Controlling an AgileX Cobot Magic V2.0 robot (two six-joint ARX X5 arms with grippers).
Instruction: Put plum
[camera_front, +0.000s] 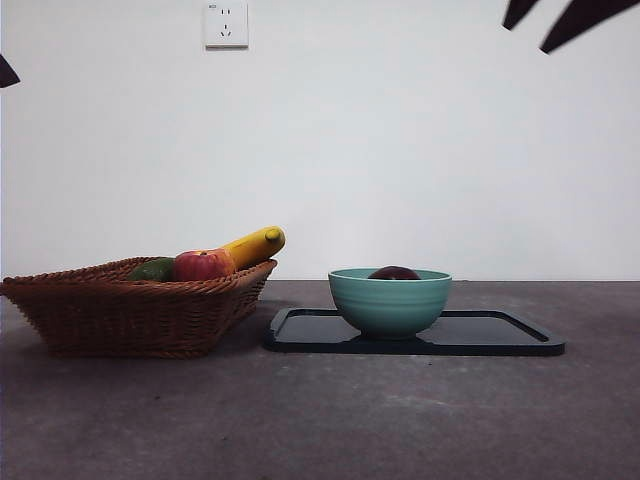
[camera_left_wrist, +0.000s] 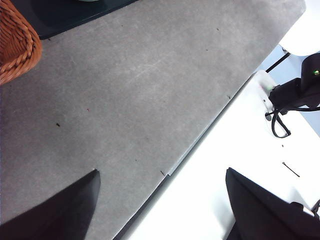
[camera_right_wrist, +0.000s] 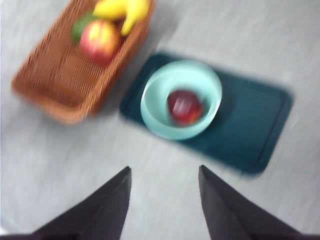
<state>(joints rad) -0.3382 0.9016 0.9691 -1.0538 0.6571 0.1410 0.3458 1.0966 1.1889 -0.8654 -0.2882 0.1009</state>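
From the front we see the plum (camera_front: 394, 272) lying in the green bowl (camera_front: 390, 303), only its dark top showing above the rim. The bowl stands on the black tray (camera_front: 500, 338), toward the end nearer the basket (camera_front: 130, 315). The basket sits just beside the tray on the grey worktop (camera_front: 330, 420) and holds an apple (camera_front: 203, 265), a banana (camera_front: 255, 245) and a green fruit (camera_front: 152, 269). Black tips of one arm show at the top corner, high above the tray, and nothing is near the bowl.

In the left wrist view, our left gripper (camera_left_wrist: 160, 200) hangs over bare worktop near its edge, jaws wide apart and empty, with only a corner of the basket (camera_left_wrist: 15, 45) and tray in sight. We judge that this arm is waiting.

The right wrist view is blurred. Our right gripper (camera_right_wrist: 165, 180) hovers high above the scene, jaws apart and holding nothing. Below it the plum (camera_right_wrist: 184, 107) lies inside the bowl (camera_right_wrist: 155, 107) on the tray (camera_right_wrist: 255, 125), with the basket (camera_right_wrist: 60, 80) and its fruit alongside.

We judge that the placing is done and this is the retreat step. The next move calls only for parking the right arm clear of the bowl, without lowering toward it
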